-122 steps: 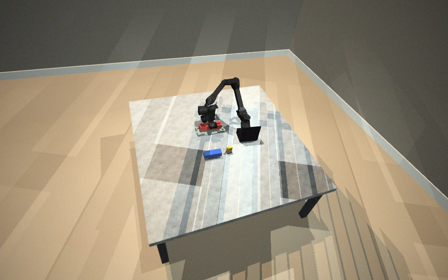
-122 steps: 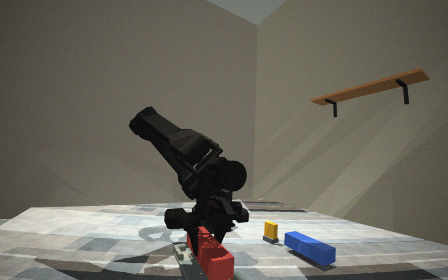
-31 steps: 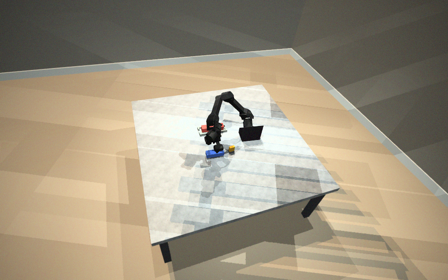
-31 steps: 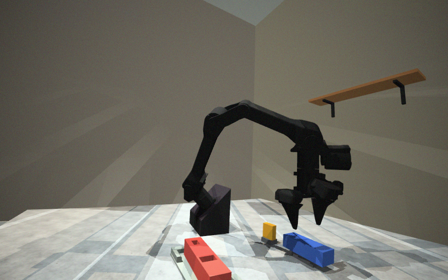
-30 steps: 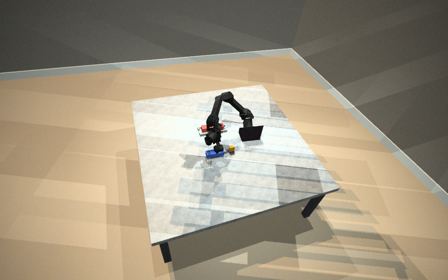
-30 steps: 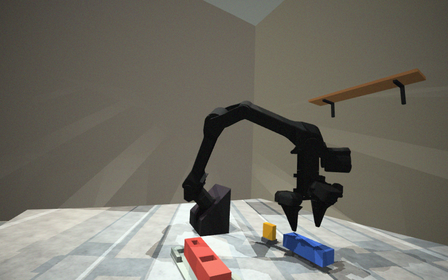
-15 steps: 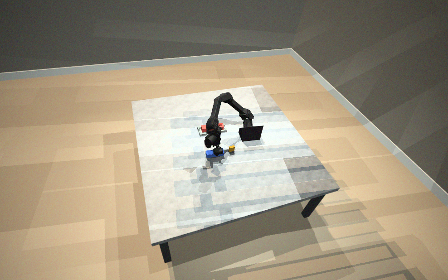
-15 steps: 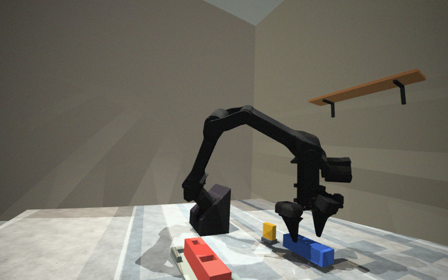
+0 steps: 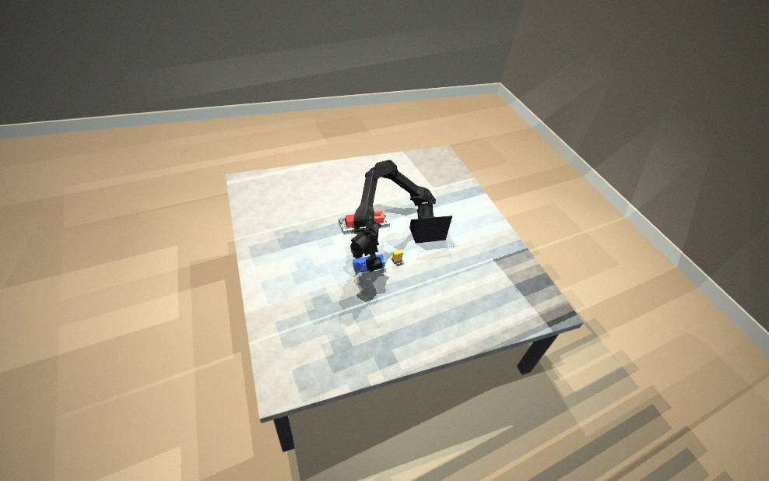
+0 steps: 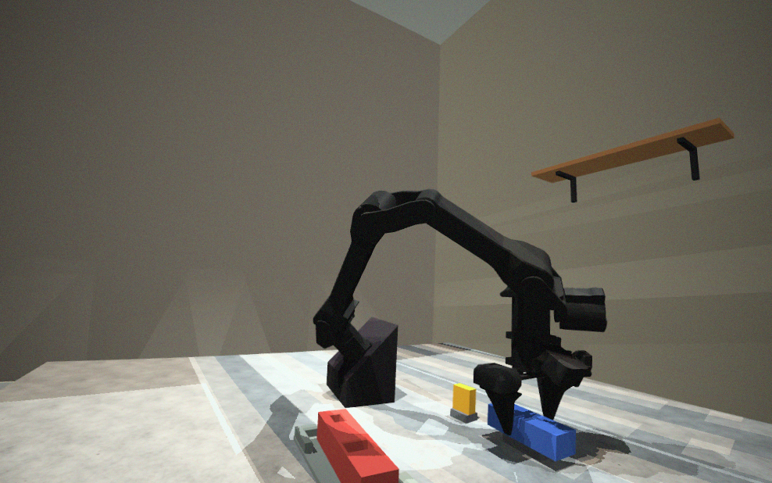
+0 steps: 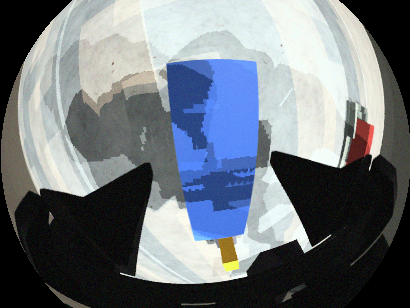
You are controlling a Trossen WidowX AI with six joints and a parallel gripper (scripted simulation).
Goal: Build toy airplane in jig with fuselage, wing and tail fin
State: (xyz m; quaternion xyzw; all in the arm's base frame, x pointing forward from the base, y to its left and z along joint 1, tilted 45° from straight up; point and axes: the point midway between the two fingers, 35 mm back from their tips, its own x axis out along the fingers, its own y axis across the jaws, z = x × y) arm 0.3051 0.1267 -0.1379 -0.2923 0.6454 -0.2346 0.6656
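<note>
The blue wing [image 9: 359,264] [image 10: 556,444] [image 11: 225,110] is a long block lying on the table. My gripper [image 10: 529,426] [image 11: 213,162] is open and pointing down, one finger on each long side of the wing, with fingertips low beside it. In the top view the gripper hides part of the wing. The red fuselage [image 9: 349,220] [image 10: 375,462] [image 11: 362,143] lies in the pale grey-green jig [image 10: 319,458], its two top sockets empty. The yellow tail fin [image 9: 398,254] [image 10: 463,399] [image 11: 228,250] stands on a small dark grey base near the wing's end. The wing's tab is hidden.
The arm's dark wedge-shaped base [image 9: 430,229] [image 10: 378,364] stands on the table [image 9: 272,385], beyond the tail fin from the wing. The jig is to one side of the wing, under the raised arm in the top view. A wooden shelf [image 10: 631,151] is on the wall.
</note>
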